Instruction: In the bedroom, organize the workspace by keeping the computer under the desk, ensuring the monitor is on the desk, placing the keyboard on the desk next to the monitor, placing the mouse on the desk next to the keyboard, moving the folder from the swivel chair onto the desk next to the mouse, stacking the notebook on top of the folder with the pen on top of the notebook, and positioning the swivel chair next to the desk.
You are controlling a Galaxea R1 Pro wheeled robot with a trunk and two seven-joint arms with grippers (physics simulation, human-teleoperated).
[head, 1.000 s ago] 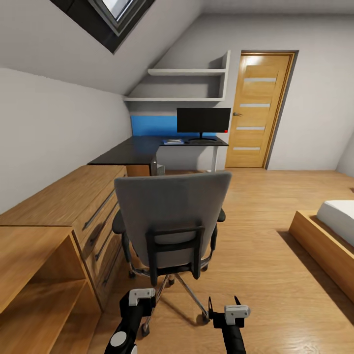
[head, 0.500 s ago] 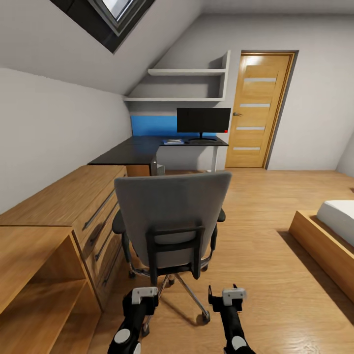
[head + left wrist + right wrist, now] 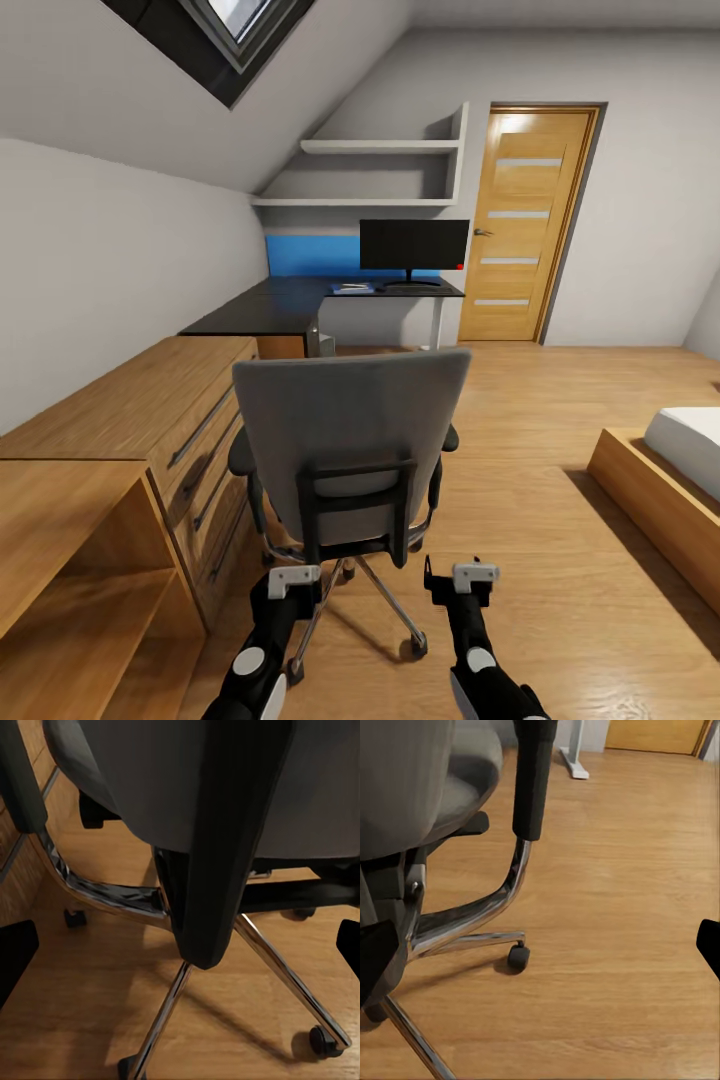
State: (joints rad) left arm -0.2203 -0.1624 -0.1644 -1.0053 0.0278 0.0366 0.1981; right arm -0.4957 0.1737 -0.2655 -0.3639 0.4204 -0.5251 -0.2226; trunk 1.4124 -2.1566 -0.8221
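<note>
The swivel chair [image 3: 350, 440] stands with its grey back toward me, and the back hides its seat. Both grippers hang low behind it, just above the chrome star base [image 3: 247, 937]: my left gripper [image 3: 291, 598] is open, and my right gripper [image 3: 455, 588] is open beside the chair's armrest [image 3: 534, 780]. Far ahead is the black-topped desk [image 3: 265, 310], with the monitor [image 3: 414, 245] standing on it. A flat blue folder [image 3: 352, 289] with something pale on it lies beside the monitor's base. A pale box, probably the computer [image 3: 321, 341], sits under the desk. Keyboard, mouse, notebook and pen are too small to make out.
A light wooden drawer chest [image 3: 150, 420] and an open shelf unit [image 3: 80, 590] line the left wall close to the chair. A bed [image 3: 670, 480] stands at the right. A wooden door [image 3: 525, 225] is beyond the desk. Open wooden floor [image 3: 520, 480] lies between chair and bed.
Both grippers have risen and moved forward toward the chair's base. The right one has also shifted slightly left. The chair and the view have not moved.
</note>
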